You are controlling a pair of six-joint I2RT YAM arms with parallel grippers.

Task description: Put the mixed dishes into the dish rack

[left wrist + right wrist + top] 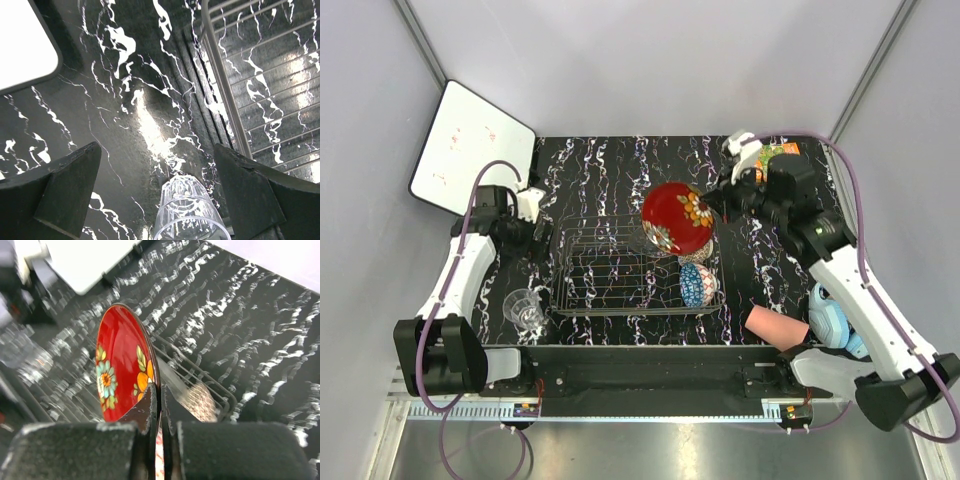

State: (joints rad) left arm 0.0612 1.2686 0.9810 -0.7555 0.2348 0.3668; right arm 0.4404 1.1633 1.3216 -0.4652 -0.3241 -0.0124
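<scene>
- Board (470, 148): white, at the far-left corner. Not part of the job.
- Left gripper (534, 240): hangs over the bench beside the rack's far-left corner. In the wrist view its jaws are spread wide, released, nothing gripped.
- Glass cup (525, 308): toward the near-left corner, just left of the rack and outside it. In the left wrist view it shows at the bottom edge, in line with the finger gap but not held. Upright or tipped: cannot tell. Not yet loaded.
- Rack (560, 262): mid-bench, long side along the near edge.
- Red dish (677, 218): held on edge over the rack's far-right part. Whether its lower rim already touches wire: cannot tell.
- Right gripper (728, 198): clenched on the red dish, both fingers pinching the rim from the right.
- Beige bowl (696, 250): in the rack, half hidden under the dish.
- Blue bowl (698, 284): on edge in the rack's near-right corner, just beside the beige one.
- Pink cup (775, 325): on its side toward the near-right corner, outside the rack.
- Headphones (832, 322): just right of the pink cup.
- Book (782, 150): at the far-right corner.
- Step in hand (judged): slotting the red dish into the rack.
- Next move calls for: a straight descent with the dish kept upright, rim set between tines on the far side of the beige bowl without knocking it. Let go only once it is seated. Both cups remain after that.
</scene>
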